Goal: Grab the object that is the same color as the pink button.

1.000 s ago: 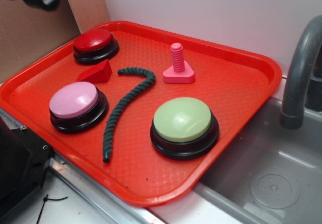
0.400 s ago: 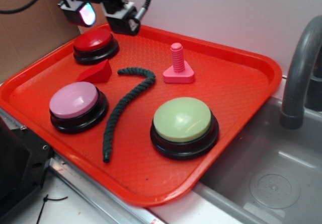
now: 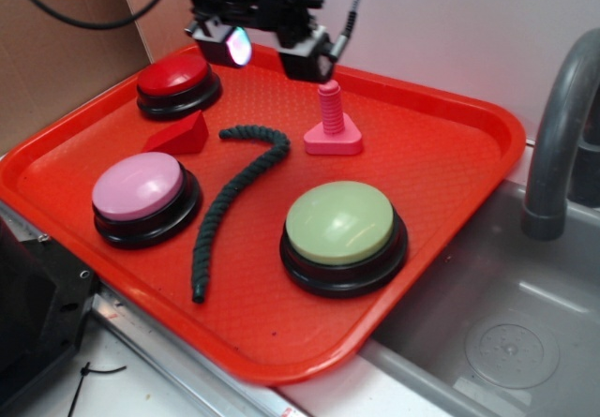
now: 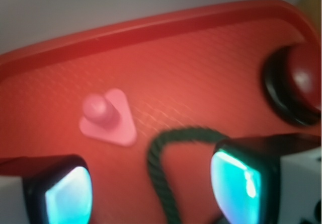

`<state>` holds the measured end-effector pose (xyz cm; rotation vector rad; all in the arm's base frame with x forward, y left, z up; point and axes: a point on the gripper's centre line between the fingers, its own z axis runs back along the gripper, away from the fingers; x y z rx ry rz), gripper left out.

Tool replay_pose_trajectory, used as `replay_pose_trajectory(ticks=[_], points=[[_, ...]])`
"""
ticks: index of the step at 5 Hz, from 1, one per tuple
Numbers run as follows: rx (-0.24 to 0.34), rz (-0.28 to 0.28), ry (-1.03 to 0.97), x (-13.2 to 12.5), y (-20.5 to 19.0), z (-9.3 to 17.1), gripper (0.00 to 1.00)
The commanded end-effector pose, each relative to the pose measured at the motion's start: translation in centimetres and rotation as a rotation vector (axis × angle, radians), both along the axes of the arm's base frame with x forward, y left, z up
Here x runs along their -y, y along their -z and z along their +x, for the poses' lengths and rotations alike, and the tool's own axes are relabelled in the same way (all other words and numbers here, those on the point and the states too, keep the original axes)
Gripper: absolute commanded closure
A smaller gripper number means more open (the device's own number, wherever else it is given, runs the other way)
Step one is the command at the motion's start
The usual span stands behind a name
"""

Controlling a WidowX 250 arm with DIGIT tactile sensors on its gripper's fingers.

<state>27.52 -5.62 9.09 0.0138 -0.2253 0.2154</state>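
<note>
Honestly we'd barely started: the bolt [image 3: 331, 120] sat untouched, upright at the back of the tray [image 3: 450, 183], while our end effector [image 3: 273, 52] hung spread and empty above and just left, so lining up, dropping and grabbing were all left.

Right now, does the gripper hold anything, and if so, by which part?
Nothing is held. The gripper hovers open above the tray, its fingers apart with only the rope showing between them; the pink bolt stands untouched.
</note>
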Motion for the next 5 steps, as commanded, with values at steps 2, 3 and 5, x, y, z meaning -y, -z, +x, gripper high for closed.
replay_pose_trajectory(ticks=[2,3,5], points=[[0.013,0.010,0.085,1.8,2.7,3.2,0.00],[0.007,0.008,0.079,1.8,3.1,3.1,0.00],[0.000,-0.006,0.050,1.0,3.8,3.5,1.00]])
